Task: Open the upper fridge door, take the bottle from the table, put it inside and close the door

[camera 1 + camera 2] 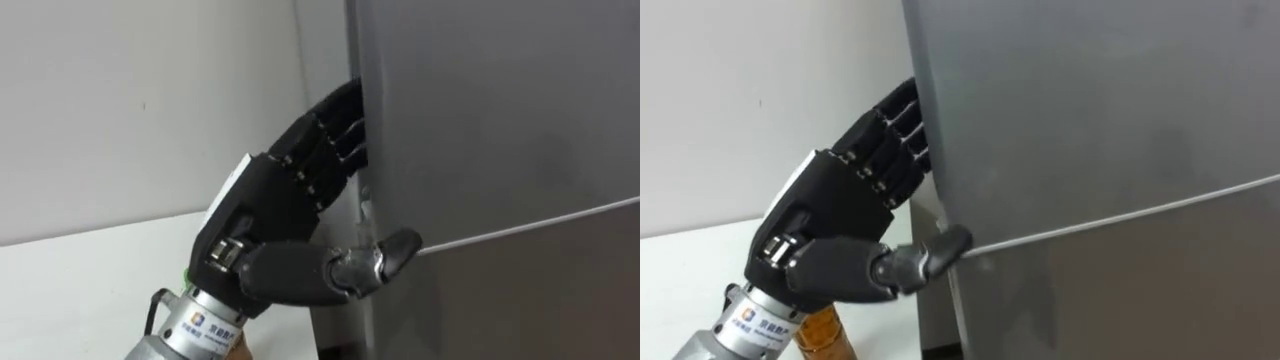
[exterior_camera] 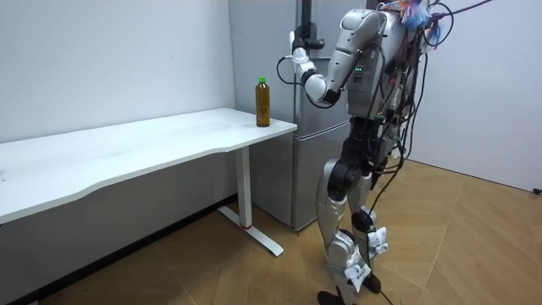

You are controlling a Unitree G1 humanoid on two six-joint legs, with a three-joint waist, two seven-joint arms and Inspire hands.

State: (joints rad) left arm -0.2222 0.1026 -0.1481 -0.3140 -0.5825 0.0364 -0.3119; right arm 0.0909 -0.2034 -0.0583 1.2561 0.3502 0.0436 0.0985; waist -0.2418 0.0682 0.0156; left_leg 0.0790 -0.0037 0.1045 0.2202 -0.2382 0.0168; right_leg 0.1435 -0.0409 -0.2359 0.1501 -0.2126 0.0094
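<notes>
Fingers (image 1: 335, 130) of left hand (image 1: 270, 205) hooked round the left edge of the upper fridge door (image 1: 500, 110), tips hidden behind it. Thumb (image 1: 385, 258) pressed on the front, at the seam with the lower door (image 1: 520, 300). So it's a pinch on the door edge, nothing else held. Door looks slightly ajar. Bottle (image 2: 262, 102) upright on the desk (image 2: 152, 144) corner, just beside the fridge, untouched. Step in hand is opening the door. Pull along the hinge arc with fingers seated deep so the seal doesn't peel them off. Swing clear of the bottle.
</notes>
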